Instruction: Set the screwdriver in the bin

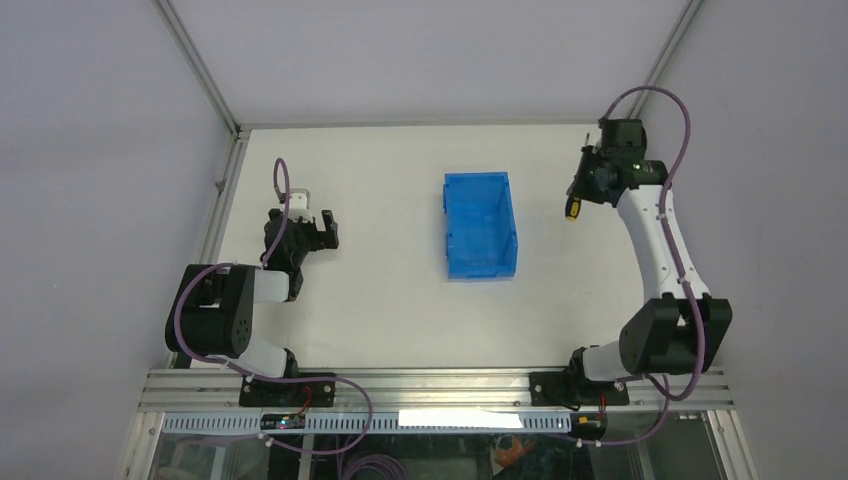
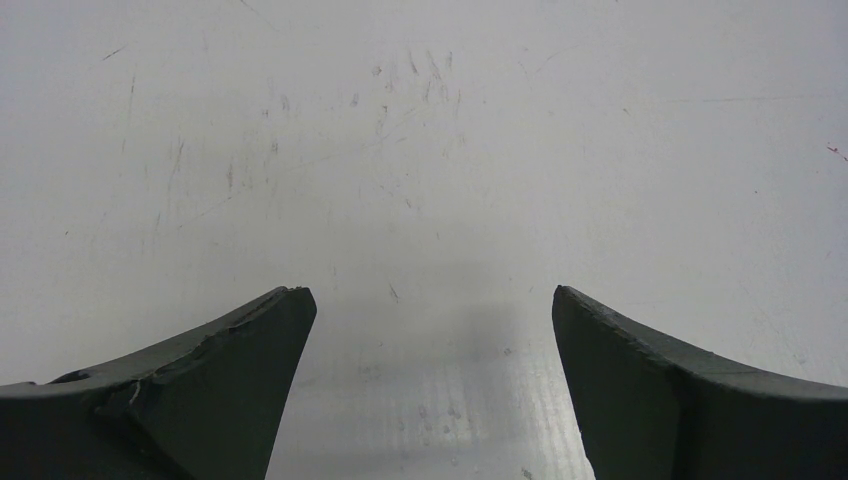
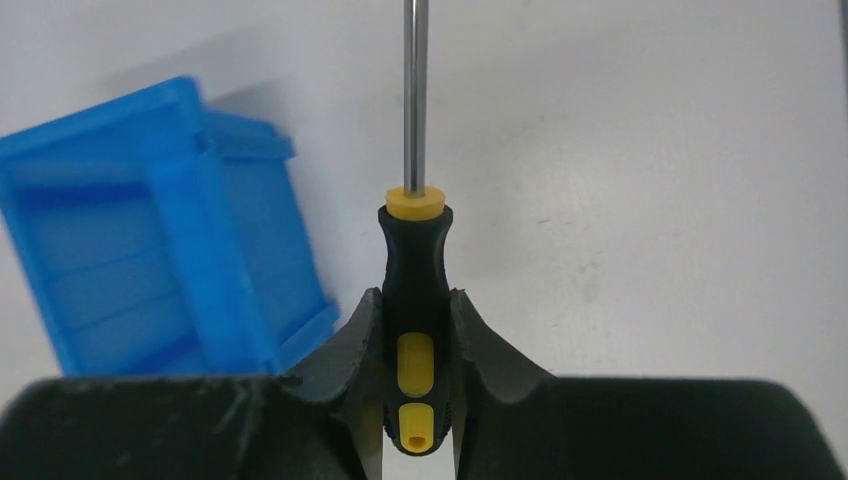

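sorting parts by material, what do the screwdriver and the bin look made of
Screwdriver: shaft looks like polished steel, with a bright glint; handle seems matte black rubber or plastic with yellow inserts. Bin: likely smooth blue moulded plastic, ribbed walls.

You get even, diffuse overhead light in all views. Top view sharp; table [image 1: 380,300] bright, shadows faint. Left wrist view: soft grey shadow on table between left hand [image 2: 430,300] tips, scratches crisp. Right wrist view: right hand [image 3: 416,310] dark, near part soft; screwdriver [image 3: 414,250] shaft carries glare streak; bin [image 3: 150,230] slightly blurred.
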You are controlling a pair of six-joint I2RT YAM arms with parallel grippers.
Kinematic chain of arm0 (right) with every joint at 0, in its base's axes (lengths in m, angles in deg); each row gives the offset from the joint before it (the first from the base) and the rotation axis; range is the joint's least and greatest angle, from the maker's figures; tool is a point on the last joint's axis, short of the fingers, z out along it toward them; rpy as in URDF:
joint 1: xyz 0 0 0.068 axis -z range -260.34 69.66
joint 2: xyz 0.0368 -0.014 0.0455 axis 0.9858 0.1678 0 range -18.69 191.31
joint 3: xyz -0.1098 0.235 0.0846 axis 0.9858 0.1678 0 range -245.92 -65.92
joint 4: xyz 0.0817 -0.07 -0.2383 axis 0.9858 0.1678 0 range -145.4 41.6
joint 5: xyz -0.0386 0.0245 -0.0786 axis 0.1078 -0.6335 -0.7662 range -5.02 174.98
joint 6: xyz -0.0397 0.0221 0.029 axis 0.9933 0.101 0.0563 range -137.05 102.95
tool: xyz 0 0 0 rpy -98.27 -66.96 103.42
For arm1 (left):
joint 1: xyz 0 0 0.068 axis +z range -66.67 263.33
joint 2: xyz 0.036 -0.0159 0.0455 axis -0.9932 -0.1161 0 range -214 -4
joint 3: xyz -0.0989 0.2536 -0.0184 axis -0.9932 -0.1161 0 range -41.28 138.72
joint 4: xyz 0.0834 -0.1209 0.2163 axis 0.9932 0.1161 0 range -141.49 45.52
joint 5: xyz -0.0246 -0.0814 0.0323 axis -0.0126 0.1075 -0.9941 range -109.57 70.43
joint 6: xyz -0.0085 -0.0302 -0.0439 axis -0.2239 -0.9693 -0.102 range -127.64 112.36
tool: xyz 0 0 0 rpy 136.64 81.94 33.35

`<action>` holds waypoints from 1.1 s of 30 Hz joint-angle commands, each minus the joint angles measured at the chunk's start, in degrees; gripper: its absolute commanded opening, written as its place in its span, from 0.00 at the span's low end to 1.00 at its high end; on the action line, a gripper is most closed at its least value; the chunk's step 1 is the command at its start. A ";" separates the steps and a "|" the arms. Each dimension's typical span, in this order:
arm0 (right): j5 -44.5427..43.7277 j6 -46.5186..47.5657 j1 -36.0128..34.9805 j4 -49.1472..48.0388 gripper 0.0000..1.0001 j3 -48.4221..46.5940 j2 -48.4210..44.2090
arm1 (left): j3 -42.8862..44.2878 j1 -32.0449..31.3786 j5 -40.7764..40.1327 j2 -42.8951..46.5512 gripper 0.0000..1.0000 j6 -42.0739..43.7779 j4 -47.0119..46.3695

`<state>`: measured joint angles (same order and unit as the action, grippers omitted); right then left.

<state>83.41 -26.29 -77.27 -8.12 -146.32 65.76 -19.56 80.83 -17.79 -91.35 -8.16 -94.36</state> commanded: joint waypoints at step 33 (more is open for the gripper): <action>-20.06 3.04 -41.65 -14.41 0.17 7.26 16.61 | 0.35 0.35 0.55 1.04 0.99 -0.10 -2.83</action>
<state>66.04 -24.63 -118.71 -19.44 -137.34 80.16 -19.56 80.83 -17.79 -91.35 -8.16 -94.36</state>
